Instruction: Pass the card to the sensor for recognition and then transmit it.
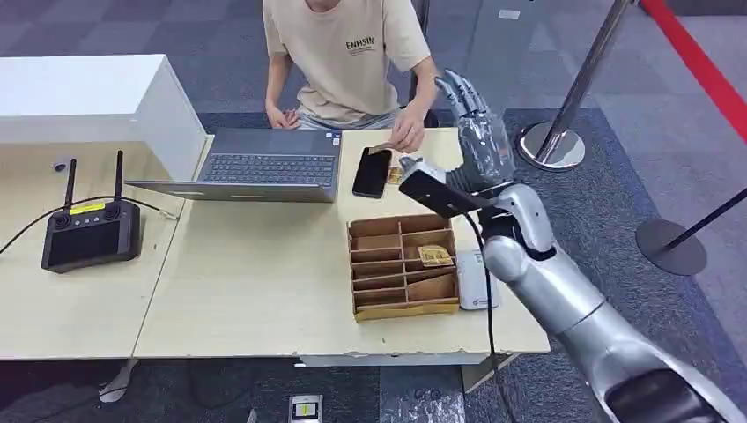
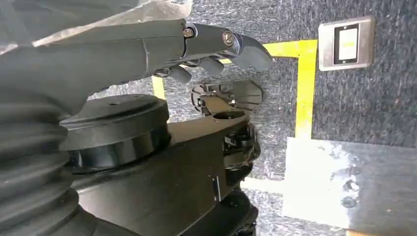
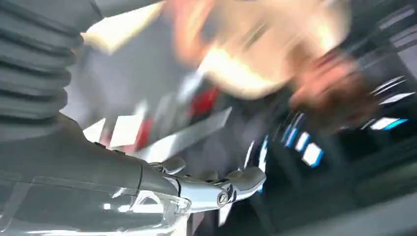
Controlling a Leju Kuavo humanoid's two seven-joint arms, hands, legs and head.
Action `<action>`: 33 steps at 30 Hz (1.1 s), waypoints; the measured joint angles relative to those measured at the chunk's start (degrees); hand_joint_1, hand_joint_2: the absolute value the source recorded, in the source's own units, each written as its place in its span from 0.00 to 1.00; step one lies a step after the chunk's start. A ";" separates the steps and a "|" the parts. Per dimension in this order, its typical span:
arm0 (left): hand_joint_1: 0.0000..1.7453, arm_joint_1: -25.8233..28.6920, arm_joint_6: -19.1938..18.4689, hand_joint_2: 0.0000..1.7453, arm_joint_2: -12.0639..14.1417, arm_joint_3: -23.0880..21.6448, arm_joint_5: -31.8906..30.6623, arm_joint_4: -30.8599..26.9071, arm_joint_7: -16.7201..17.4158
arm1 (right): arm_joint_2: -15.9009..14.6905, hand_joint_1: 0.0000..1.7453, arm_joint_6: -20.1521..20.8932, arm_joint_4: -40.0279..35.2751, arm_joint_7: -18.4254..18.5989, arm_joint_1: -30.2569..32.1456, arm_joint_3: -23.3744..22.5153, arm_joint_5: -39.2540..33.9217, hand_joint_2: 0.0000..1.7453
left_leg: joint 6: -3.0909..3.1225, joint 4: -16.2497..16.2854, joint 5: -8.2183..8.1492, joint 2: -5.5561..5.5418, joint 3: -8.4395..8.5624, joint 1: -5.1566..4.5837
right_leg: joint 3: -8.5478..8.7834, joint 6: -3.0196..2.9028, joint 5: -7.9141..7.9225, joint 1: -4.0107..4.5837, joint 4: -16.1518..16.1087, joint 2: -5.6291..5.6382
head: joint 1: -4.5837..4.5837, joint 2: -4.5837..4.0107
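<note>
With the right hand (image 1: 471, 123) raised, fingers spread and empty near the table's (image 1: 264, 282) far edge, the person's hand (image 1: 407, 137) pinching the card (image 1: 380, 149) risks a bump.

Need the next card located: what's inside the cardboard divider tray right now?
In the cardboard tray, one tan card lies in a right-side compartment. The other slots look empty, though the divider walls hide their floors in part.

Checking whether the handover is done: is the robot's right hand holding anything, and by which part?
Nothing. The right hand is raised with fingers spread and empty; the person's hand holds a card by its end.
</note>
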 joint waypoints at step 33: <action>0.00 1.11 0.00 1.00 0.28 1.92 2.40 0.04 0.85 | 0.61 0.00 -1.64 -11.12 -12.52 28.93 -8.76 -12.88 1.00 | 0.01 -0.01 -0.01 0.01 0.00 0.00 | 0.04 0.00 0.00 0.00 -0.02 -0.01 | 0.00 0.00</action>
